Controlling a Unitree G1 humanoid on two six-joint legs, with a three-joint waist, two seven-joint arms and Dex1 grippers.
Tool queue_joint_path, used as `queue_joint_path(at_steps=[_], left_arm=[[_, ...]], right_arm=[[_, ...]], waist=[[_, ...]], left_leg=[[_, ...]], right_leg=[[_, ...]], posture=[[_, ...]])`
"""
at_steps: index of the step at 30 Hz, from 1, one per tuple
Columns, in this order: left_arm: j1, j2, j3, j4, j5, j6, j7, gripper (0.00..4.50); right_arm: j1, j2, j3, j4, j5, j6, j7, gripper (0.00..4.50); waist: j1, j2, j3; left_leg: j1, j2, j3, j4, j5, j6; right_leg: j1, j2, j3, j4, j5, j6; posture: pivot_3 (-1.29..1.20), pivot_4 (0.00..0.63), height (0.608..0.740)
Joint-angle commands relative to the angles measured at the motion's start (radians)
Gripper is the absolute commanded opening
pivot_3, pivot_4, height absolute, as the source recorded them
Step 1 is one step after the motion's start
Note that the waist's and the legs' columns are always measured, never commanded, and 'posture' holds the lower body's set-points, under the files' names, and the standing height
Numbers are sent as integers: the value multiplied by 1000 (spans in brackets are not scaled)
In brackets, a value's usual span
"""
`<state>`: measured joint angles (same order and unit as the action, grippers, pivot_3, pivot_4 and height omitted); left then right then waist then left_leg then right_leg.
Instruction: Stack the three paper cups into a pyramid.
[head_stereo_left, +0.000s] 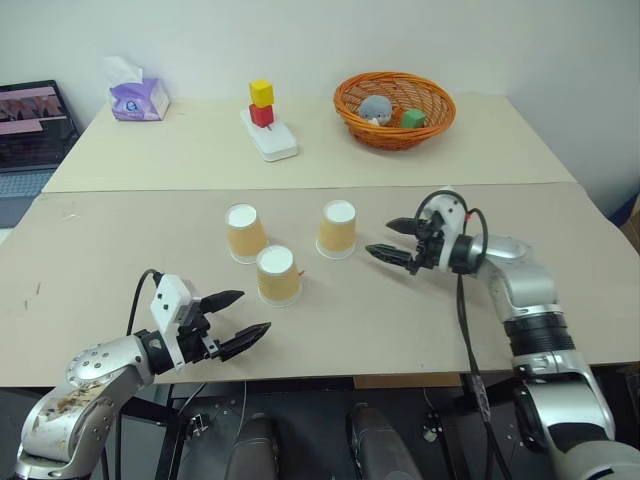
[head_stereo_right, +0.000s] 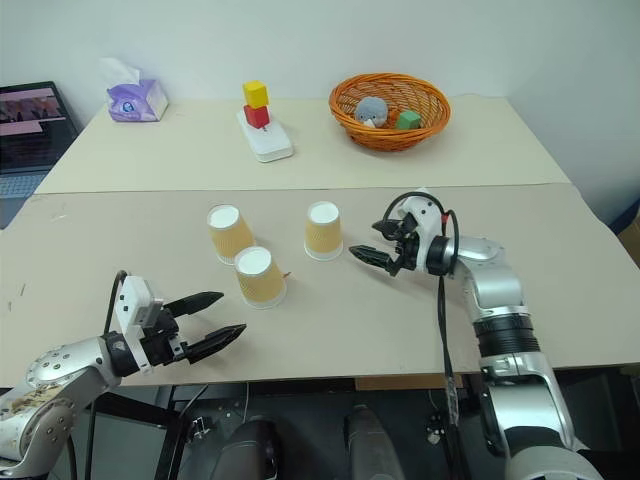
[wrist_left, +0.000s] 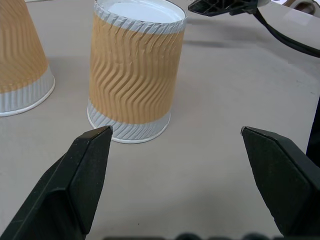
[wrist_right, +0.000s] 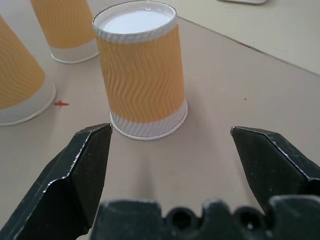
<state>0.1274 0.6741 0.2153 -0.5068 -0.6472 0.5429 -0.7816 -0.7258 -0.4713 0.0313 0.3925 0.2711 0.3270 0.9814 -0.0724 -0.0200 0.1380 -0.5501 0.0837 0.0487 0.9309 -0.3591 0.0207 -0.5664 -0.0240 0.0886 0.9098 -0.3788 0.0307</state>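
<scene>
Before closing on anything, take stock of the three paper cups: all upside down on the table (head_stereo_left: 400, 330), white bases up, none stacked. Take the near cup (head_stereo_left: 278, 274) as the reference. Find the second cup (head_stereo_left: 245, 232) just behind and to the left of it, close but not clearly touching. Find the third cup (head_stereo_left: 337, 229) behind and to the right of it, standing apart.

Note the left end effector (head_stereo_left: 252, 311) in front of the near cup and to its left: fingers spread wide, empty, aimed roughly at that cup. Note the right end effector (head_stereo_left: 380, 237) well to the right of the near cup, just beside the third cup: also spread wide, empty, and facing that cup's wall.

Judged from this layout: probably a reach by the right arm for the third cup, meant for the top of the pyramid.

To do it well:
- Advance level until the cup sits centred between both fingers, as nearly lined up in the right wrist view.
- Grip the ribbed tan wall at about mid-height, not the white rim at the bottom.
- Close gently, given thin paper likely to dent or tip.
- Lift straight up before moving sideways, clear of the near cup.
- Bring the other two cups side by side first, otherwise risk an unsteady perch.
</scene>
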Motion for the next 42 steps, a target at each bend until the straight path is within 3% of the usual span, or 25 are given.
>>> queue_joint_path(at_steps=[1, 21, 42], left_arm=[[7, 6, 19, -16, -1, -12, 0, 4387], [21, -45, 68, -94, 3, -82, 76, 4387], [-63, -42, 88, -187, -118, -27, 172, 4387]], right_arm=[[-67, 10, -15, 13, 11, -44, 20, 4445], [-169, 94, -4, 146, -10, -85, 64, 4445], [-246, 146, -6, 300, -40, -155, 82, 4445]], waist=[[1, 0, 0], [0, 0, 0], [0, 0, 0]], left_leg=[[0, 0, 0, 0, 0, 0], [0, 0, 0, 0, 0, 0], [0, 0, -1, 0, 0, 0]], right_leg=[[0, 0, 0, 0, 0, 0], [0, 0, 0, 0, 0, 0], [0, 0, 0, 1, 0, 0]], posture=[[0, 150, 658], [0, 150, 658], [0, 150, 658]])
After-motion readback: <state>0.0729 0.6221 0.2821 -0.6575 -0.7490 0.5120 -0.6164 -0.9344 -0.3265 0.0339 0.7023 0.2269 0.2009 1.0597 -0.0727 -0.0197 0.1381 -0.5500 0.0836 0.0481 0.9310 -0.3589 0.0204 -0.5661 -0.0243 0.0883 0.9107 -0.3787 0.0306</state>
